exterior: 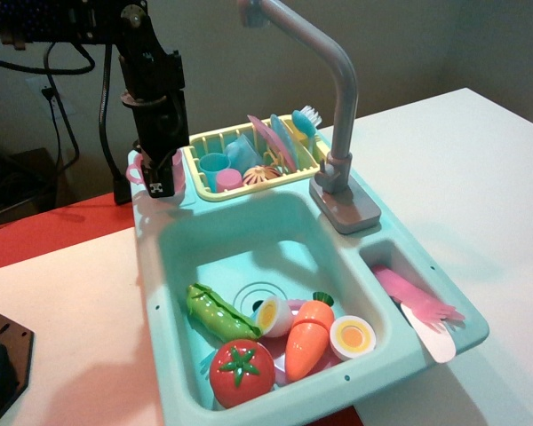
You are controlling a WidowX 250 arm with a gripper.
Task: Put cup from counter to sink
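The pink cup [136, 169] with a side handle stands on the light-teal counter [174, 207] at the sink unit's back left corner. My gripper [163, 177] hangs straight down over it, and its black fingers cover most of the cup. Pink shows on both sides of the fingers. The fingers appear closed on the cup's rim. The sink [249, 235] lies just in front and to the right. It holds a tomato [242, 371], a carrot [306, 337], a pea pod [218, 312] and two egg halves.
A grey faucet [338, 106] rises at the sink's back right. A yellow dish rack [200, 142] with dishes and a teal cup stands right of the cup. A narrow tray [382, 257] holds pink cutlery. A black object [0, 355] sits at the left edge.
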